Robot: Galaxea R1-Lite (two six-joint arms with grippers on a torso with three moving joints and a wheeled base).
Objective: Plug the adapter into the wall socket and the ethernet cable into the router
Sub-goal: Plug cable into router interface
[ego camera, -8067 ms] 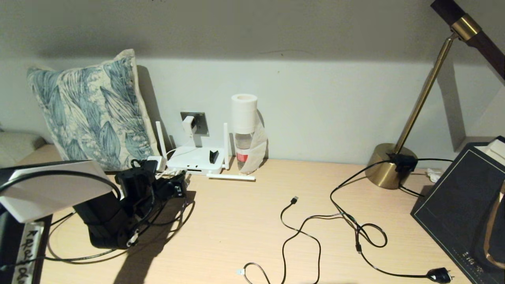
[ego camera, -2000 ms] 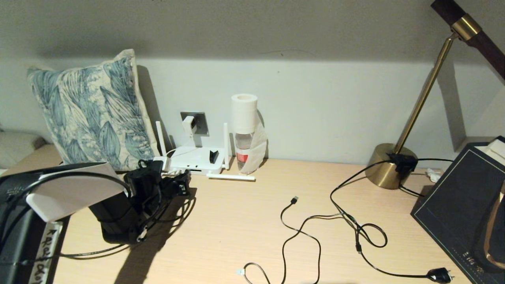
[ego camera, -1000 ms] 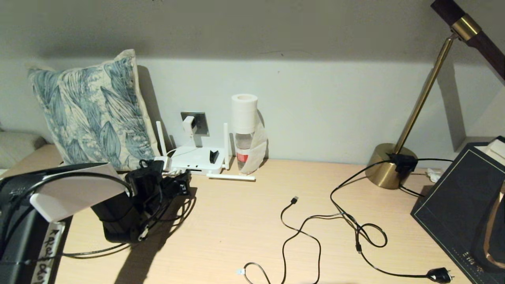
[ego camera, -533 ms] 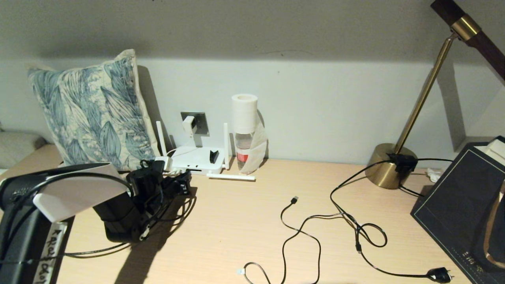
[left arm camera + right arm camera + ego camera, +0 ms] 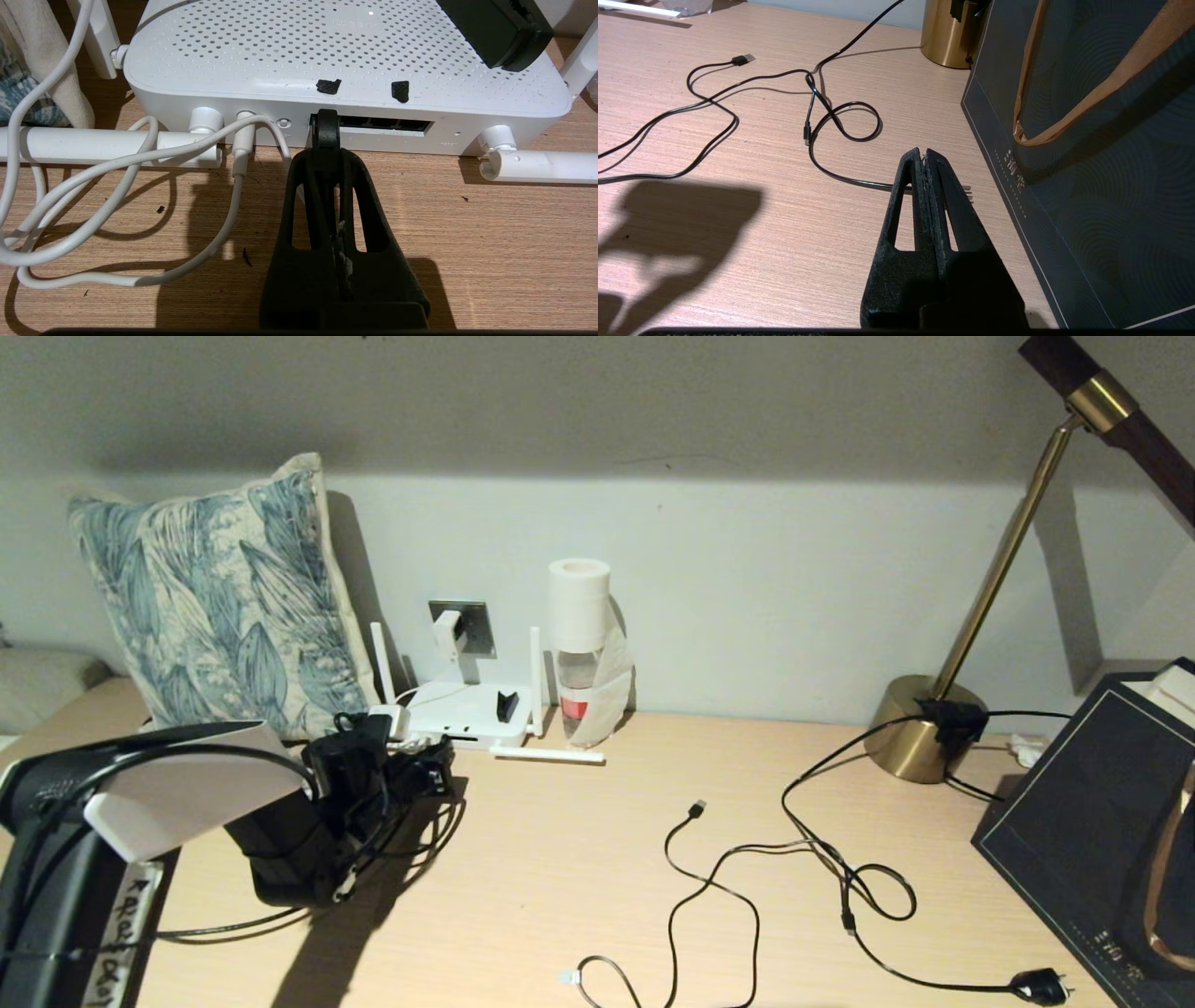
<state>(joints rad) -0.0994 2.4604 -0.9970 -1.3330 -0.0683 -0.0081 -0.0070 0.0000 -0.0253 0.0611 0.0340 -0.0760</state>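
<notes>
Left gripper low on desk, just near-left of router. Adapter sits in wall socket (white cord drops toward router). Pillow far left, brass lamp far right, thin black USB cable loose mid-desk.

One router, one wall socket, one adapter, one pillow, one lamp, one bottle

you had a leaf-print pillow leaning on the wall at the desk's left, a bottle capped with a white roll, a brass lamp, a thin usb cable and a dark paper bag.
</notes>
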